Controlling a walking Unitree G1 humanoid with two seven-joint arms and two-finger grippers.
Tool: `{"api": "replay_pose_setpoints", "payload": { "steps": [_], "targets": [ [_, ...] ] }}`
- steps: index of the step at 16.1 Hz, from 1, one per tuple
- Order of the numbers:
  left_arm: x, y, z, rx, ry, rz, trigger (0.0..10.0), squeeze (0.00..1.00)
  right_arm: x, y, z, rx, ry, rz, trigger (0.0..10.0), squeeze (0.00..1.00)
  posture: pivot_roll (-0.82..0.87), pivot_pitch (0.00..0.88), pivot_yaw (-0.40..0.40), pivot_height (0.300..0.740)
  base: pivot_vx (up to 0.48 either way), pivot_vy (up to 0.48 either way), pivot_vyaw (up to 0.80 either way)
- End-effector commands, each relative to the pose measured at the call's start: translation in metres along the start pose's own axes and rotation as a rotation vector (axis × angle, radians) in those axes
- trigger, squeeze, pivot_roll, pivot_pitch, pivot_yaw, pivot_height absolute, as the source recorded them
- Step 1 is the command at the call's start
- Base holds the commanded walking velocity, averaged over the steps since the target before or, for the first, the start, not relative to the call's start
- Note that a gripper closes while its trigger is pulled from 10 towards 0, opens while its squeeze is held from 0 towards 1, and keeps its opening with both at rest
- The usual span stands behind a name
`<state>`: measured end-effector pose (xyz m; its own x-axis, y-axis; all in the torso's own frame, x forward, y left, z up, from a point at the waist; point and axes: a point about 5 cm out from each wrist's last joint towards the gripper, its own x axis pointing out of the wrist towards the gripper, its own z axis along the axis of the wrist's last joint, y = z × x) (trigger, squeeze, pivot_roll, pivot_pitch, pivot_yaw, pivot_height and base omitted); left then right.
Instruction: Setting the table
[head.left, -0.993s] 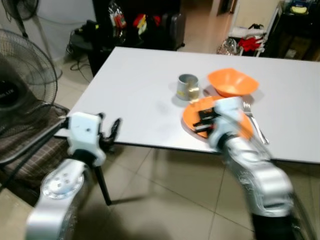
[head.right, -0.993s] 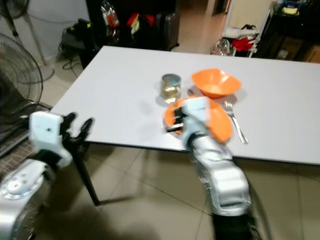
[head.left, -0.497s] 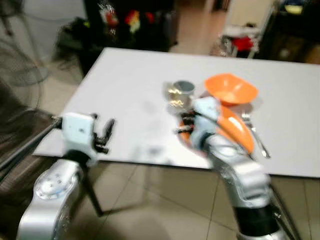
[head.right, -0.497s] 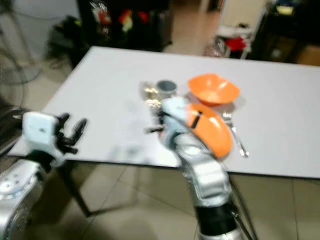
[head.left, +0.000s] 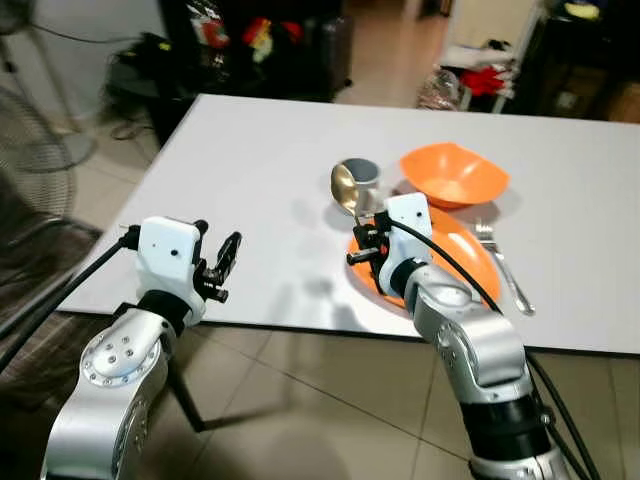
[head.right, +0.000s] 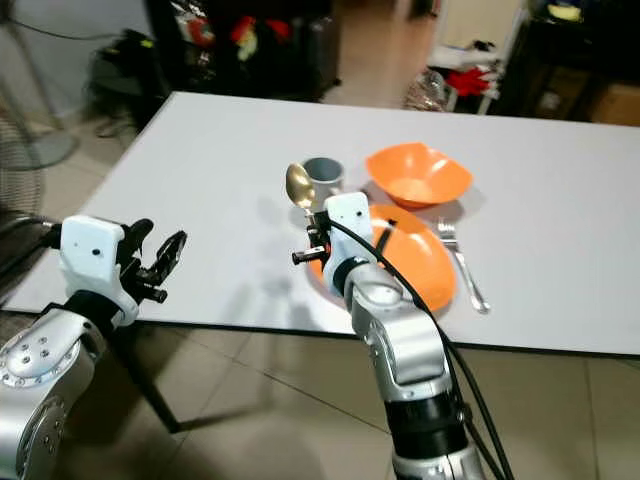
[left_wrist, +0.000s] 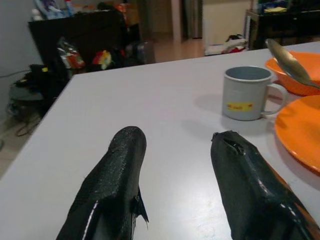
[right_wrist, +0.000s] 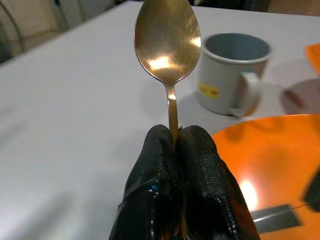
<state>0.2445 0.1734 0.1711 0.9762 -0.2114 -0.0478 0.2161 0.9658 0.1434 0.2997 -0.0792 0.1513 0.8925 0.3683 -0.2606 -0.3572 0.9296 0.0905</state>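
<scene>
Step in hand, spoon placement: right gripper, jaws clamped on the spoon at frame centre, must lower it beside the plate; left gripper jaws apart.

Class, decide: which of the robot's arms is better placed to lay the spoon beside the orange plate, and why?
Right. The right gripper is shut on the spoon just above the orange plate; the left gripper hangs open above the table.

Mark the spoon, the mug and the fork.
spoon (right_wrist: 167, 42), right wrist view, on its bowl.
mug (left_wrist: 248, 94), left wrist view, on its side wall.
fork (head.right: 462, 266), right eye view, on its handle.
</scene>
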Motion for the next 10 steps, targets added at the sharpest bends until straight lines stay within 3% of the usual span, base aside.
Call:
{"api": "replay_pose_setpoints", "payload": {
  "steps": [1, 5, 7, 8, 10],
  "targets": [
    [0.0032, -0.0007, 0.0013, 0.004, -0.002, -0.009, 10.0, 0.00, -0.0045, -0.0070, 0.0048, 0.017, -0.030, -0.028, 10.0, 0.00, -0.07, 0.002, 0.008, 0.740, 0.000, 0.431, -0.80],
    [0.0084, -0.0004, 0.0024, 0.012, -0.005, -0.024, 10.0, 0.00, -0.0081, -0.0085, 0.0040, 0.037, -0.037, -0.047, 10.0, 0.00, -0.07, 0.000, 0.017, 0.740, 0.000, 0.477, -0.80],
    [0.0098, -0.0007, 0.0032, 0.060, 0.003, -0.025, 10.0, 0.00, -0.0088, -0.0084, 0.0050, 0.036, -0.044, -0.048, 10.0, 0.00, -0.07, 0.000, 0.018, 0.740, 0.000, 0.000, -0.49],
    [0.0101, -0.0010, 0.0034, 0.075, 0.000, -0.021, 10.0, 0.00, -0.0087, -0.0084, 0.0055, 0.034, -0.047, -0.046, 10.0, 0.00, -0.07, 0.000, 0.016, 0.740, 0.000, -0.480, 0.00],
    [0.0092, -0.0020, 0.0042, 0.012, -0.013, -0.015, 10.0, 0.00, -0.0073, -0.0091, 0.0070, 0.027, -0.051, -0.044, 10.0, 0.00, -0.07, 0.000, 0.011, 0.740, 0.000, -0.176, 0.00]
  ]
}}
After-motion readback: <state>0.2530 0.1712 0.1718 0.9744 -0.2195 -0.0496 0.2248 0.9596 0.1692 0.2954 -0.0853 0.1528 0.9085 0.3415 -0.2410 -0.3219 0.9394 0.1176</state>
